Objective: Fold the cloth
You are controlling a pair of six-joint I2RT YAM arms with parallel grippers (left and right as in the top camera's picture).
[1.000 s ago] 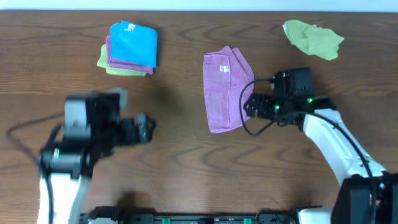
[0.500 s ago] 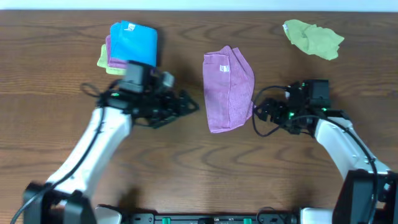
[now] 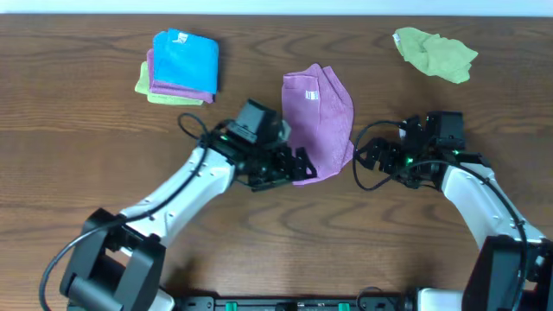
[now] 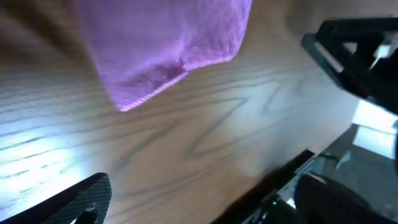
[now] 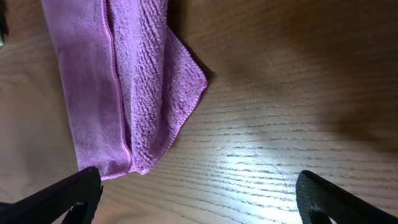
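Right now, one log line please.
cloth: partly folded, lying flat | left tool: open, empty, at cloth's near-left corner | right tool: open, empty, right of cloth

Dk-brown wood-grain table (image 3: 78, 112) fills overhead view w/ pale strip (image 3: 276, 6) along far edge; bright glare (image 5: 255, 165) on wood in wrist views.

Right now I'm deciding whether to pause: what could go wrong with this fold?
The cloth lies in loose layers, so the open left gripper at its lower corner may pinch one layer and drag it crooked. The open right gripper sits just across that end; both closing in could collide.
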